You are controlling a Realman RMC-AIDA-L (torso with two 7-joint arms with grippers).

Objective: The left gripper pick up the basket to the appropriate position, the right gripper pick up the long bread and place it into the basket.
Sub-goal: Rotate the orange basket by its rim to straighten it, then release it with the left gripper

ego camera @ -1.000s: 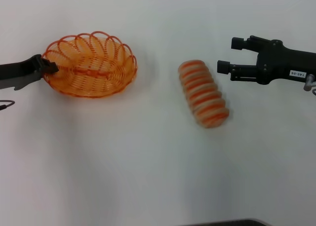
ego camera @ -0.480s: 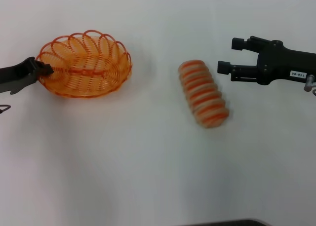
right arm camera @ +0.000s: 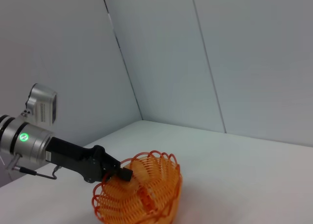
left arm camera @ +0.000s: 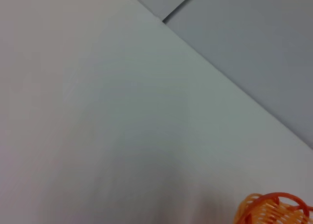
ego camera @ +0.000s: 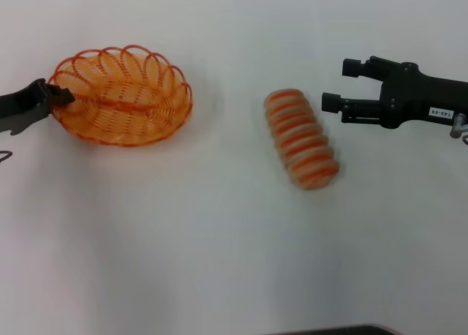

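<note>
Long bread (ego camera: 300,138) lies at counter (ego camera: 219,247) centre. Right claw (ego camera: 335,84) at its 2 o'clock, prongs apart, not touching. Left claw (ego camera: 60,96) clamped on basket (ego camera: 121,93) rim, at 9 o'clock of bread, well apart.

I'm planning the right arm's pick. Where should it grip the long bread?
Grip the long bread across its narrow width near mid-length, probably from above. It lies flat and diagonal, so the jaws would need turning to straddle it. The open right gripper waits beside its far end; the left gripper holds the basket.
</note>
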